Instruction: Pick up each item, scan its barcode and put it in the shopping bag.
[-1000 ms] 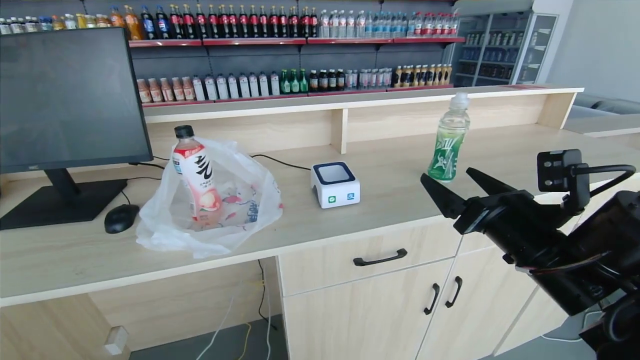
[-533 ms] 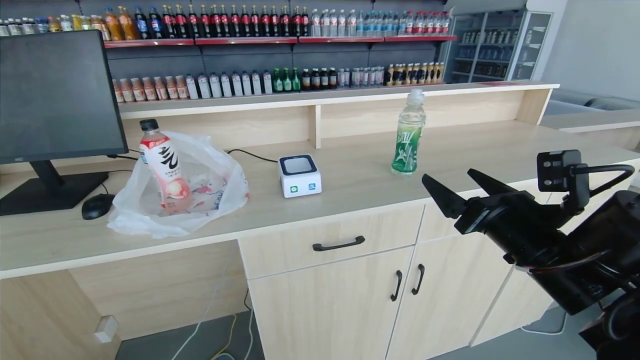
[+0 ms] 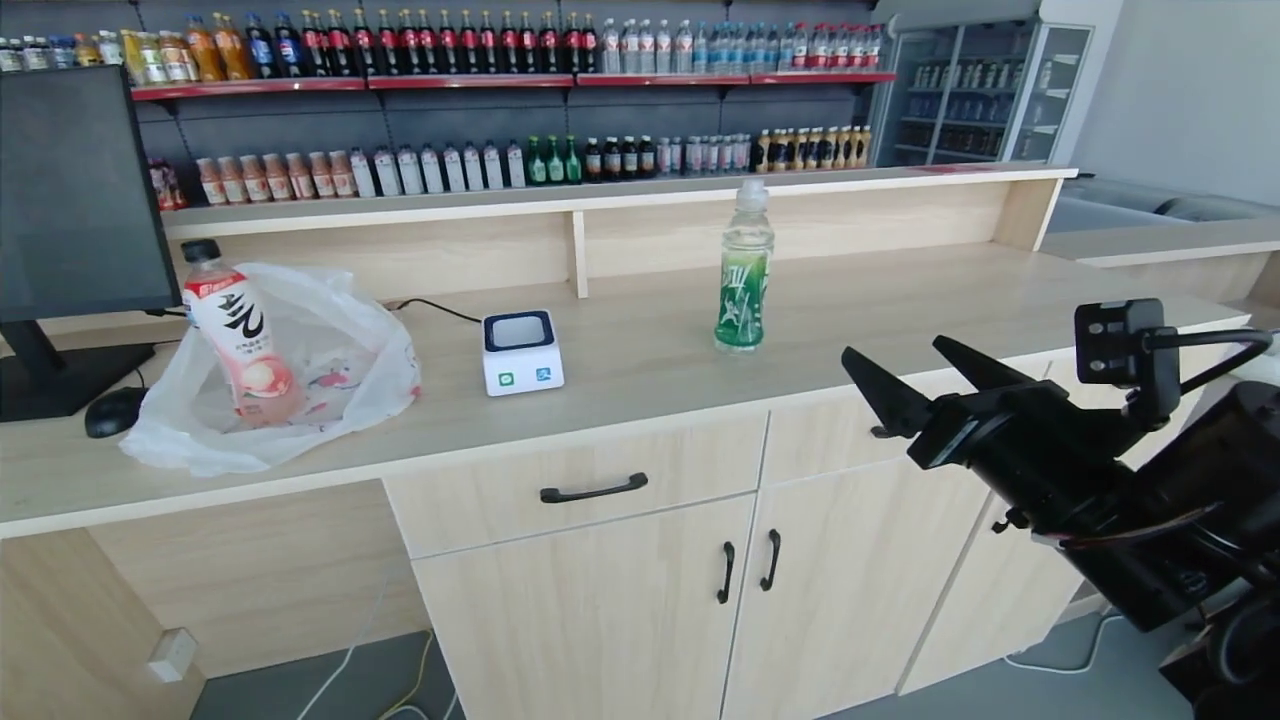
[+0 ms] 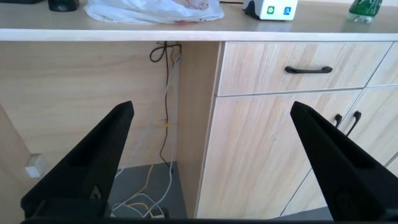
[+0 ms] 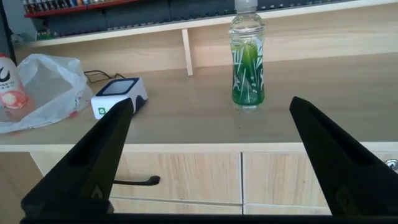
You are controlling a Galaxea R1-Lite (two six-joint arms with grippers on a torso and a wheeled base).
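Note:
A green drink bottle [image 3: 744,270] stands upright on the wooden counter [image 3: 640,370], right of the white barcode scanner [image 3: 522,352]. On the left, a clear plastic shopping bag [image 3: 345,350] holds a pink bottle [image 3: 237,335] that leans in it. My right gripper [image 3: 892,347] is open and empty, in front of the counter's edge and right of the green bottle [image 5: 247,59]; the scanner [image 5: 119,97] and bag [image 5: 50,87] lie farther left. My left gripper [image 4: 211,106] is open and empty, low before the cabinet, below the bag [image 4: 155,9] and scanner [image 4: 272,9].
A monitor [image 3: 75,200] and a black mouse [image 3: 115,411] sit at the counter's left end. A raised ledge [image 3: 600,200] runs along the back, with bottle shelves behind it. Below are a drawer [image 3: 594,489], cabinet doors [image 3: 748,568] and loose cables [image 4: 163,124].
The whole head picture has slid left, so the camera has moved to the right. The bottles, bag and scanner keep their places on the counter. My right gripper stays open.

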